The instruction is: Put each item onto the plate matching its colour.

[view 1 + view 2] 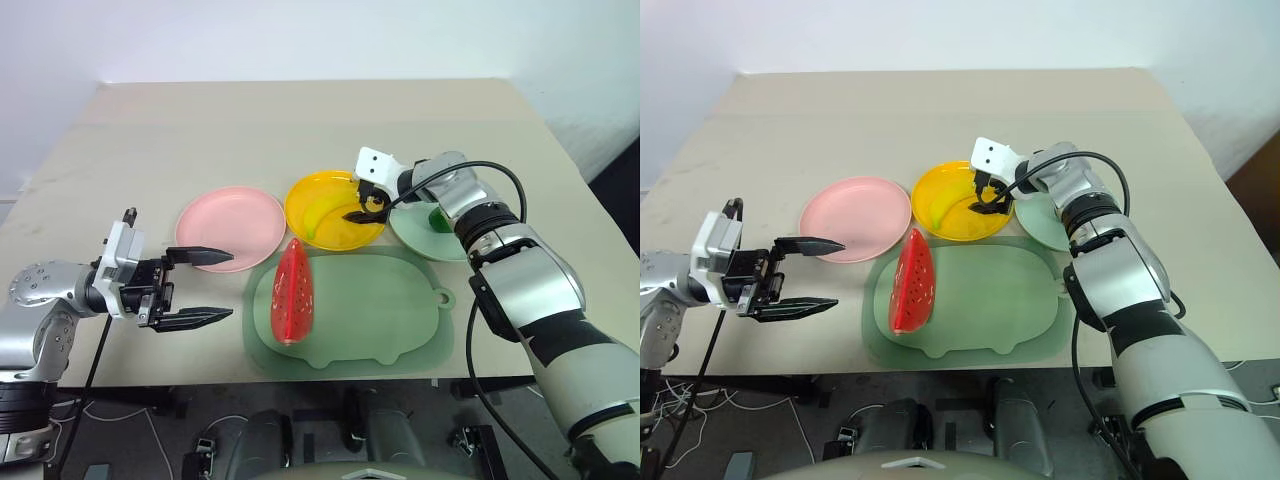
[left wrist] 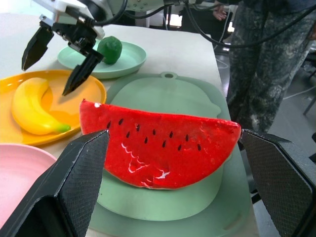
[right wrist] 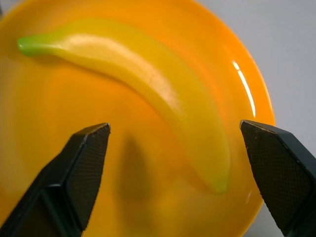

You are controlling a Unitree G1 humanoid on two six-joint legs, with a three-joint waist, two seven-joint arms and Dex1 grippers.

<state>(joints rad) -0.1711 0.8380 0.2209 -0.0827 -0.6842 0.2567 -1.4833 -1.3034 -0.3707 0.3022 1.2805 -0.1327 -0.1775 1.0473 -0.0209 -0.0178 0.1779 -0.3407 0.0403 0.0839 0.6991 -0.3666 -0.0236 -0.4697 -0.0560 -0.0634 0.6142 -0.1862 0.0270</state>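
The yellow banana (image 1: 325,217) lies on the yellow-orange plate (image 1: 305,192) at frame centre, with the right gripper (image 1: 368,203) spread empty just above it. The watermelon wedge (image 1: 293,294) rests on the animal-shaped mat (image 1: 400,315) below; the left gripper (image 1: 208,284), lower left, gapes empty.

The surface (image 1: 300,130) is plain beige. On it, the left plate (image 1: 231,227) is pale pink, the middle plate (image 1: 312,196) a glossy yellow-orange, and the right plate (image 1: 420,238) pale mint green. The banana (image 3: 163,89) is yellow with a light green tip. The watermelon wedge (image 2: 158,150) is bright red, dotted with small black seeds, with a green rind. Under it the mat (image 1: 390,310) is a muted pale green. The small round fruit (image 2: 109,49) is dark green.
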